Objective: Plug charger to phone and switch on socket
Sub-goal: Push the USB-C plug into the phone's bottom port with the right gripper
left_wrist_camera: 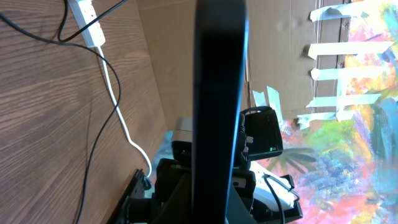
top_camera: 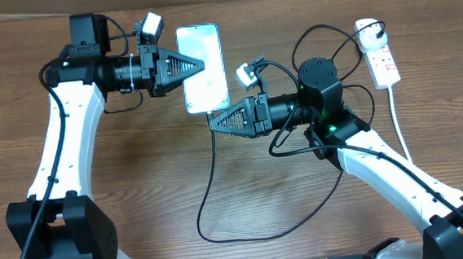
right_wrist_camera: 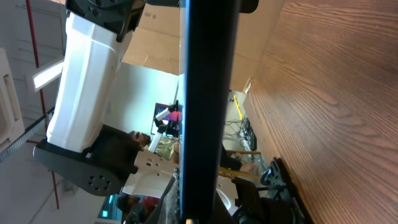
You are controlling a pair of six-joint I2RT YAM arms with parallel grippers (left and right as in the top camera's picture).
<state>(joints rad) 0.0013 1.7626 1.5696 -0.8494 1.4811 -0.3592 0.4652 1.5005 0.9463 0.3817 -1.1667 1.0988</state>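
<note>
The phone [top_camera: 201,42] is gripped by the closed left hand [top_camera: 202,64] at its side edge, the closed right hand [top_camera: 212,120] holding the charger's plug at its lower end (the charger [top_camera: 207,188] trails below), with the socket [top_camera: 380,54] well to its right.

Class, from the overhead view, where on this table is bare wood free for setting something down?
Free: the wide patch between the left arm and the loop of black cable; the wood right of the power strip. Crowded: around the phone, where the left gripper and right gripper meet, and between the right arm and the power strip.
</note>
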